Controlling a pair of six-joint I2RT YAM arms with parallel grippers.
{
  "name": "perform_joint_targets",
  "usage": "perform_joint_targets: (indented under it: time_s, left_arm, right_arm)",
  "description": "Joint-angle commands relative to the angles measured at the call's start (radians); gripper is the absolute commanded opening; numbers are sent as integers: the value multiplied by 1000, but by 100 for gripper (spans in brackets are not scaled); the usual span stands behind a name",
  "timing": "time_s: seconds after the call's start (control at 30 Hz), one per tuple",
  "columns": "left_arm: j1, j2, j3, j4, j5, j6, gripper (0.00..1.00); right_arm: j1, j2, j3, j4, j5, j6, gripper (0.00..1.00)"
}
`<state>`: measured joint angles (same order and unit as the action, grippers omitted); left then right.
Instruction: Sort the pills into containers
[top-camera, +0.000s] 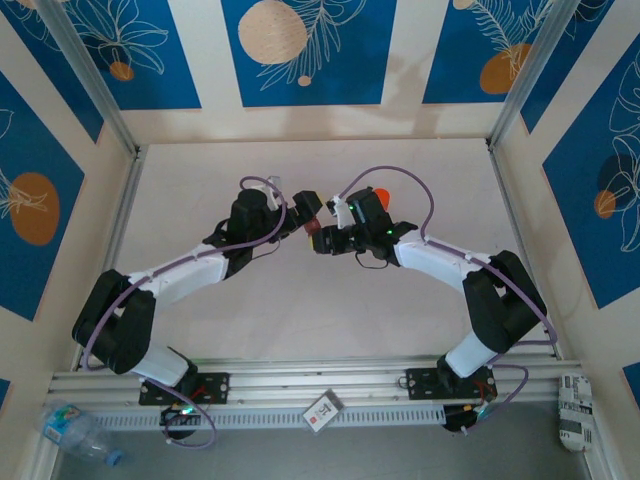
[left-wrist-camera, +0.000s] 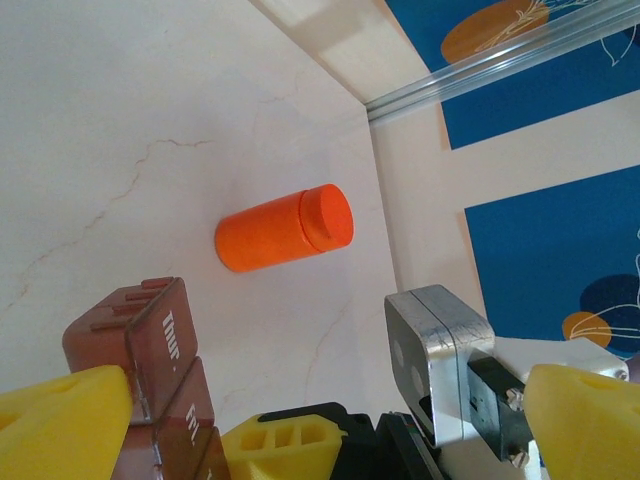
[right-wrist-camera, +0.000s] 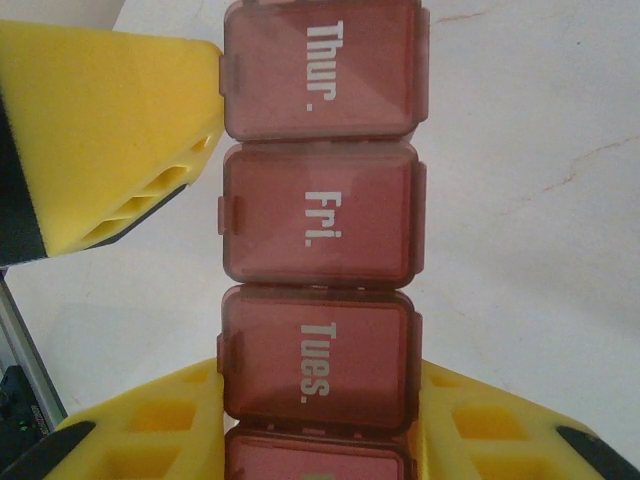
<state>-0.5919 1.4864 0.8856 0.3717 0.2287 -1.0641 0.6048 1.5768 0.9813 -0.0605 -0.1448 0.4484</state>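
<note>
— Checking right gripper (right-wrist-camera: 318, 425): state?
— Clamped on the containers (right-wrist-camera: 318, 250) at the "Tues." cell, with a yellow pad on each side. All visible lids shut.
— And left gripper (top-camera: 298, 212)?
— Spread wide, gripping nothing. One yellow finger (right-wrist-camera: 110, 150) just beside the "Thur." and "Fri." cells; contact cannot be told.
— Locating orange bottle (left-wrist-camera: 285, 230)?
— Standing upright on the pale table (left-wrist-camera: 120, 100), cap on, apart from the strip.

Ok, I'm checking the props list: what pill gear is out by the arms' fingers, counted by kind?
compartment strip: 1
orange bottle: 1
Total: 2
</note>
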Motion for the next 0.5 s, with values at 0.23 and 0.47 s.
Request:
perform_joint_targets:
  time_s: [0.23,0.47]
  left_arm:
    - [-48,-3,57,76,20,-49,100]
    - [-53,-26,70,53,-6,-36,100]
  right_arm:
    - [12,26,-6,21,-21,1,25]
    - [10,32,-7,22,-18,3,25]
